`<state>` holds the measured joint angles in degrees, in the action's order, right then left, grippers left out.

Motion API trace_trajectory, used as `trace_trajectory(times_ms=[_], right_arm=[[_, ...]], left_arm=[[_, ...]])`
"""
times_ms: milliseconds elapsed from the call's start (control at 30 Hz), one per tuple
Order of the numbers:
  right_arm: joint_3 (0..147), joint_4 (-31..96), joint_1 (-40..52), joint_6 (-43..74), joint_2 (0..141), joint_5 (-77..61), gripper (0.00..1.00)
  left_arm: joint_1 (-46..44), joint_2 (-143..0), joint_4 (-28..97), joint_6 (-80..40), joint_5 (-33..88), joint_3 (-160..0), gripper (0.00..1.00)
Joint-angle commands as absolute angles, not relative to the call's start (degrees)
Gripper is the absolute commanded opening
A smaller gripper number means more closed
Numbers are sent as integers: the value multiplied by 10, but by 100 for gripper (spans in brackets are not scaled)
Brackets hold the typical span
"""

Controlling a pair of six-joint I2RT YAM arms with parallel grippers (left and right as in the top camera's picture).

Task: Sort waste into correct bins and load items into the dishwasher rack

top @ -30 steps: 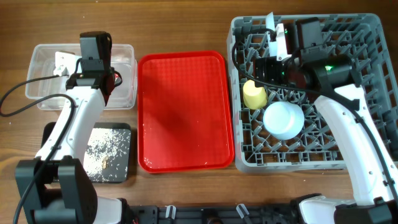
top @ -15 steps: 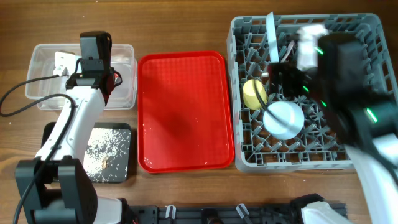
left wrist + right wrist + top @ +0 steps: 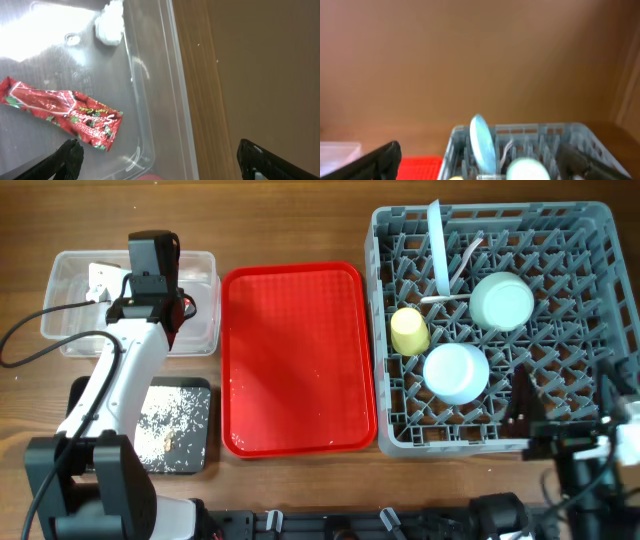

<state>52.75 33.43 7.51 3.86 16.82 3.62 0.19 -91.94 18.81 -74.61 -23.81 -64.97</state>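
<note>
The grey dishwasher rack (image 3: 590,240) holds the light blue plate (image 3: 437,245) on edge, the yellow cup (image 3: 408,330), the mint-green bowl (image 3: 501,301) upside down, and white cutlery (image 3: 463,265). My right gripper (image 3: 565,405) is open and empty at the rack's front right corner. Its wrist view shows the plate (image 3: 482,142) and bowl (image 3: 527,170) between the open fingers (image 3: 480,170). My left gripper (image 3: 150,265) is open and empty over the clear tub (image 3: 70,340). The red wrapper (image 3: 65,112) and white scrap (image 3: 110,27) lie in the tub, beyond the fingers (image 3: 160,160).
The large red serving tray (image 3: 295,360) lies between tub and rack. The black tray (image 3: 195,395) at front left holds beige crumbs. A pale blue-white round vessel (image 3: 455,373) sits upside down in the rack. The left arm's cable loops at the table's left edge.
My right arm has pulled back from the rack's far side to its front right corner. The mint-green bowl now shows in the rack. The left arm has not moved.
</note>
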Motion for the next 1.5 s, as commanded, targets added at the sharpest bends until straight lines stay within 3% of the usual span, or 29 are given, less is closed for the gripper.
trace_trajectory(times_ms=[0, 100, 233, 400, 500, 1467], right_arm=[[355, 191, 26, 46, 73, -58, 100], [175, -51, 4, 47, 22, -113, 100], [70, -164, 4, 47, 12, -117, 100], [4, -103, 4, 51, 2, -115, 100], [3, -6, 5, 88, 2, -116, 100], [3, -9, 4, 93, 2, -117, 100]], left_arm=[[5, -918, 187, -737, -247, -649, 100], [5, -918, 187, -737, -247, -649, 100], [5, -918, 187, -737, -247, -649, 100], [5, -918, 187, -737, -247, -649, 100], [5, -918, 187, -737, -247, -649, 100], [3, -920, 193, -737, -247, -649, 100]])
